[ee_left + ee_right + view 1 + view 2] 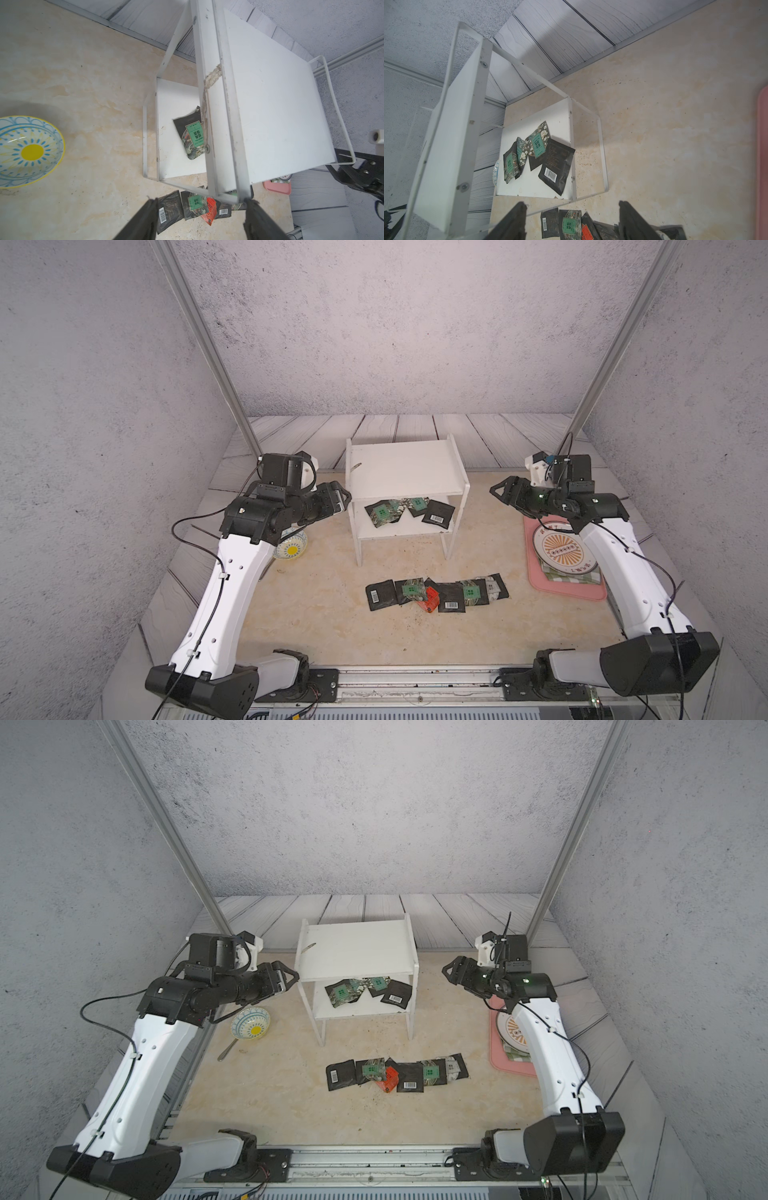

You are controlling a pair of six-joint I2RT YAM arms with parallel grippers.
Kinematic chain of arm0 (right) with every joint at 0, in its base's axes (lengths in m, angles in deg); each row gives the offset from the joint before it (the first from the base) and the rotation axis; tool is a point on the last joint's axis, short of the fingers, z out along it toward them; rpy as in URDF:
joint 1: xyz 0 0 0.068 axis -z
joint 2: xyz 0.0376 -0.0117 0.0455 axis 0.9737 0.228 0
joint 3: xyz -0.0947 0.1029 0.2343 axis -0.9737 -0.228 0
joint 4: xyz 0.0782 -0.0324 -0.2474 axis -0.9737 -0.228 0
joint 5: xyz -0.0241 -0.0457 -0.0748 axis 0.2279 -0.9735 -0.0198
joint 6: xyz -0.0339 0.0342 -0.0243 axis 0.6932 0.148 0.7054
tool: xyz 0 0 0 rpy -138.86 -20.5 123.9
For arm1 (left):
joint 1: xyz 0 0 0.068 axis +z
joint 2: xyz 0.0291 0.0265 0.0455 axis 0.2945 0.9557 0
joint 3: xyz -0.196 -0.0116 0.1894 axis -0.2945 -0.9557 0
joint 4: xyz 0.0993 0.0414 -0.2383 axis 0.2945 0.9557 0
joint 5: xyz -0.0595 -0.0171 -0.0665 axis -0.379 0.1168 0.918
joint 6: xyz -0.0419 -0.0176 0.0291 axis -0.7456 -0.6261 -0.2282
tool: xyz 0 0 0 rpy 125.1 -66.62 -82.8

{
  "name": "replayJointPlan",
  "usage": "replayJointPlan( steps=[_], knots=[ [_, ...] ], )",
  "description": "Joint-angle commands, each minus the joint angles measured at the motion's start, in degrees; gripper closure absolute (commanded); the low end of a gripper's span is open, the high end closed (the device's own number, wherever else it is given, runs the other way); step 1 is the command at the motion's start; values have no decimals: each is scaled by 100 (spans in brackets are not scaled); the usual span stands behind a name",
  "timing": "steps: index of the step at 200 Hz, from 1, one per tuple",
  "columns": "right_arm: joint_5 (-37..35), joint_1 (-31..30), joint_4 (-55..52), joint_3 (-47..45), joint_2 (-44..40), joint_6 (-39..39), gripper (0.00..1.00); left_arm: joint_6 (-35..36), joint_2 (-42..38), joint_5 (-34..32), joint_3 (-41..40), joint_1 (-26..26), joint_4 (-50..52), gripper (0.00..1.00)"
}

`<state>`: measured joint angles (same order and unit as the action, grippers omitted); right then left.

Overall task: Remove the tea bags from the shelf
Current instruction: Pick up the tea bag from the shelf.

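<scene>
The white two-tier shelf [405,466] [357,950] stands mid-table. Its top board is bare. Several tea bags [409,510] [368,990] [542,153] lie on its lower board, black with green labels, one showing a barcode. More tea bags [436,593] [397,1073], one of them red-orange, lie in a row on the table in front. My left gripper [345,499] [201,200] hovers open just left of the shelf's side panel, holding nothing. My right gripper [496,489] [572,203] hovers open to the shelf's right, apart from it, also holding nothing.
A blue-and-yellow patterned bowl [291,547] [27,151] sits under the left arm, with a spoon [227,1050] beside it. At the right, a pink tray [565,589] carries a plate [561,549] on a checked cloth, partly under the right arm.
</scene>
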<state>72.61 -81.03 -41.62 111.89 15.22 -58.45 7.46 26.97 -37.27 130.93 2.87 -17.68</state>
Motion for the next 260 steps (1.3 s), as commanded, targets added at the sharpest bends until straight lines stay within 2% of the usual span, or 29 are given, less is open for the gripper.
replayJointPlan(
  steps=[1,76,126,186,260],
  knots=[
    [510,5,526,-120,373,-197,26,27,79,6,155,54,-194,32],
    [1482,-43,1387,-272,1464,-719,25,12,57,78,-64,117,-330,41],
    [1444,-464,1067,11,2124,-483,25,-13,69,181,-73,117,-371,43],
    [1419,-751,1202,80,2582,-495,25,8,66,191,-110,117,-344,44],
    [1462,-899,1141,293,2990,-546,33,-20,66,242,-212,117,-418,46]
  ],
)
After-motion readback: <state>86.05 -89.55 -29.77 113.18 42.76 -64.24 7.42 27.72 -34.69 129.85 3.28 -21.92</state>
